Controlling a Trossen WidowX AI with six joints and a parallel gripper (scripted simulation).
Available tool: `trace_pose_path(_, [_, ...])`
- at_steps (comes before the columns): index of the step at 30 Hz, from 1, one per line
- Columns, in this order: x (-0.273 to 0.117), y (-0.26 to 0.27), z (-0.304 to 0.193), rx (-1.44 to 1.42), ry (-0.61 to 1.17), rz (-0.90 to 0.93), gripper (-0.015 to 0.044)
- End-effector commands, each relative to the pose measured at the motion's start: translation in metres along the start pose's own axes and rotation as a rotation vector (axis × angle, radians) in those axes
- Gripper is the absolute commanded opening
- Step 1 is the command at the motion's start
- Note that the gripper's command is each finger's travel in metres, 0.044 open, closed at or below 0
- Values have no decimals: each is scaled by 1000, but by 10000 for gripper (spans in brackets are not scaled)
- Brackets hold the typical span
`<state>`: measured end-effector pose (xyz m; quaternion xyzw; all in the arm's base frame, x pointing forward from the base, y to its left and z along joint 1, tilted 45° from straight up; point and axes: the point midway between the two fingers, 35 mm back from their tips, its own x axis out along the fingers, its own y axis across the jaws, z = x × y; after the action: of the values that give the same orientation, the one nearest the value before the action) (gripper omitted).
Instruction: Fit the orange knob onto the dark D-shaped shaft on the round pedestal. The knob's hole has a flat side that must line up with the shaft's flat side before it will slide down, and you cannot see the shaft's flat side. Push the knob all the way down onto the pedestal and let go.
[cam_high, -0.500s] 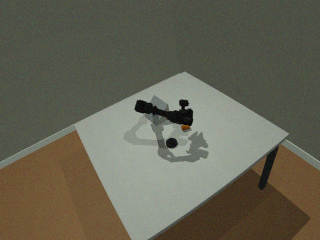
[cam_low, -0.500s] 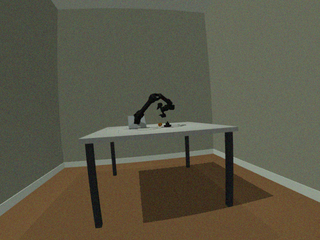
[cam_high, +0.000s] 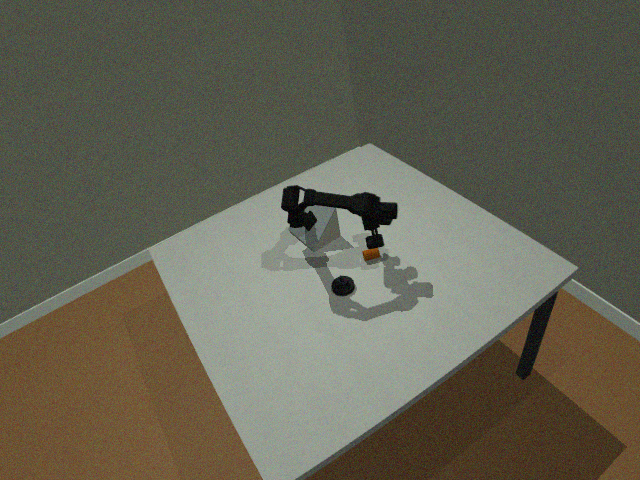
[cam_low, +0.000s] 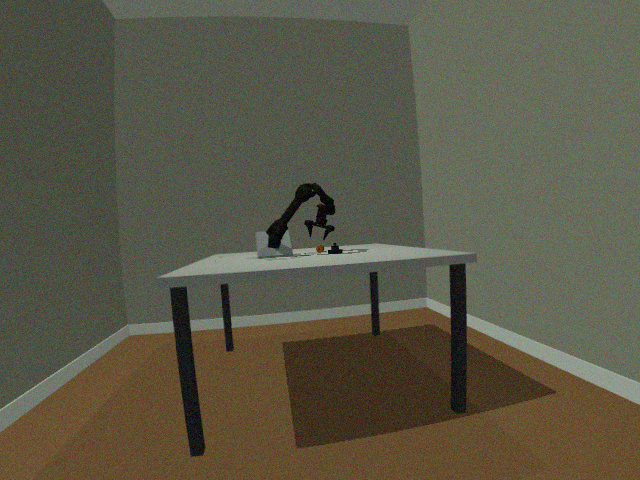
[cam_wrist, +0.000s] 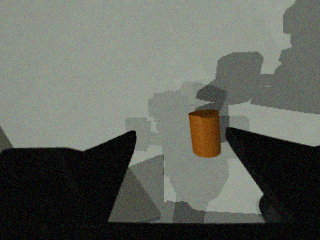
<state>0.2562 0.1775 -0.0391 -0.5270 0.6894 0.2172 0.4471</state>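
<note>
Walls (cam_high: 155, 103) (cam_low: 268, 129) of grey-green surround a pale table (cam_high: 310, 361) (cam_low: 320, 264) (cam_wrist: 75, 60) on dark legs (cam_high: 537, 335) (cam_low: 458, 335).

- One robot arm (cam_high: 330, 200) (cam_low: 290, 209) is standing at the worktop.
- One end effector (cam_high: 374, 244) (cam_low: 317, 237) (cam_wrist: 180, 133) is showing, and two fingers (cam_high: 374, 241) (cam_low: 310, 230) are forming it.
- One orange knob (cam_high: 371, 254) (cam_low: 320, 249) (cam_wrist: 205, 134) is lying there.
- One round pedestal (cam_high: 342, 286) (cam_low: 334, 251) is sitting there, and one shaft (cam_low: 334, 245) is rising from it.
- One worktop (cam_high: 310, 372) (cam_low: 310, 263) (cam_wrist: 75, 75) is carrying these things.
- Four table legs (cam_high: 537, 335) (cam_low: 187, 361) are holding it up.
- Three walls (cam_high: 155, 103) (cam_low: 268, 129) are showing.
- One floor (cam_high: 77, 387) (cam_low: 155, 403) is spreading below.
</note>
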Motion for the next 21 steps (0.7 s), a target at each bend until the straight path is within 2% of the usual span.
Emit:
trace_pose_path(1, [-1,-14,-1,-139,108,-289,440])
trace_pose_path(9, [0,-14,-2,-139,108,-289,440])
trace_pose_path(13, [21,-20,-4,-138,108,-289,440])
trace_pose_path(21, [28,-23,-4,-138,108,-289,440])
